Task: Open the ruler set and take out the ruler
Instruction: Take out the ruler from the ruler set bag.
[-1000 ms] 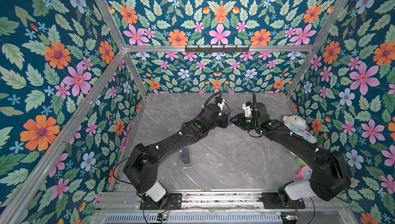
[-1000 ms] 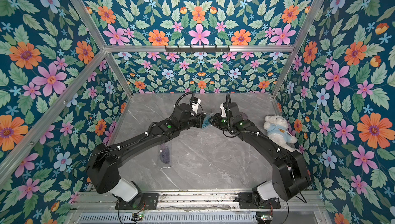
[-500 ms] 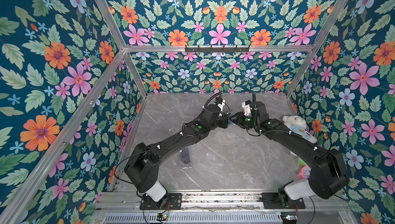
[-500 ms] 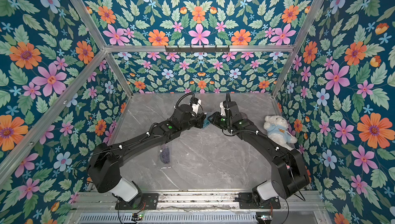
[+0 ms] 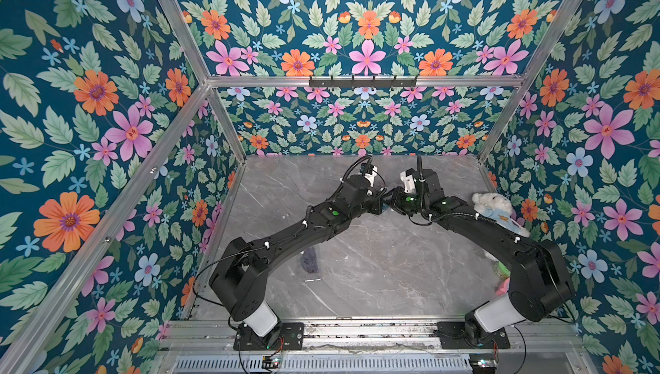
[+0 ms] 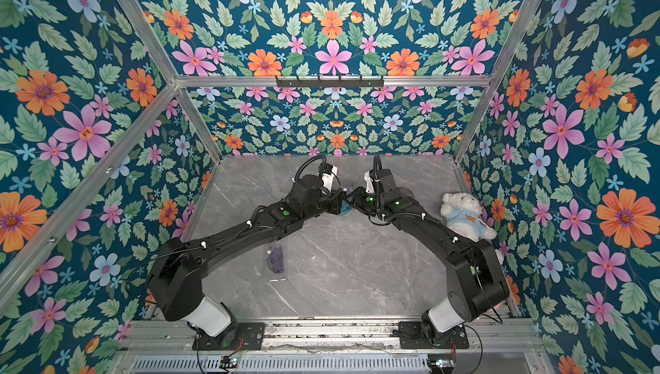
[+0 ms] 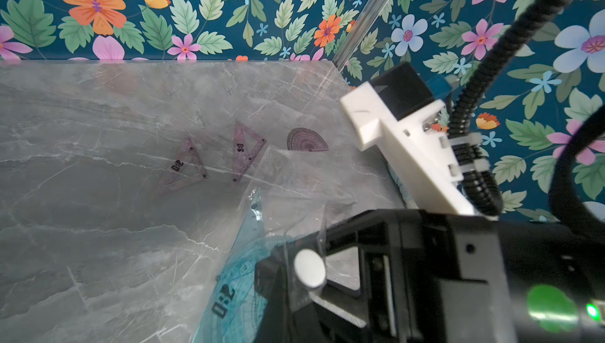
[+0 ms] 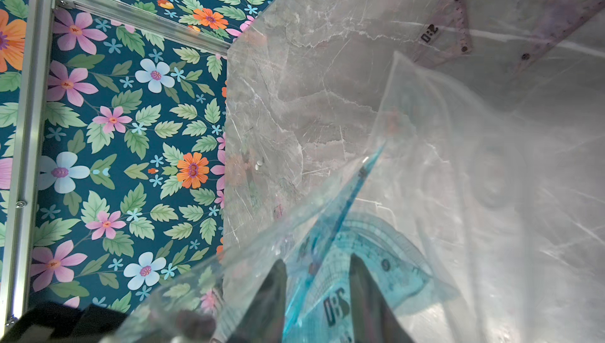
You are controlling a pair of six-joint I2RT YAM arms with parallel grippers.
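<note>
The ruler set [image 7: 294,187] is a clear plastic bag held up above the table's back middle, between both arms. Teal rulers [image 8: 360,246] show through it, among them a protractor [image 7: 235,292]; only a teal sliver [image 6: 344,208] shows in a top view. My left gripper [image 5: 381,201] is shut on the bag's lower edge, and its fingers are only a dark shape behind the plastic. My right gripper [image 8: 319,295] faces it. Its two dark fingers [image 8: 271,298] stand apart in the bag's mouth with the teal protractor between them.
Two purple set squares [image 7: 186,167] and a purple protractor [image 7: 306,140] lie loose on the table behind the bag. A second bag with a purple ruler [image 5: 310,259] lies nearer the front, under the left arm. A white teddy bear [image 5: 496,209] sits by the right wall.
</note>
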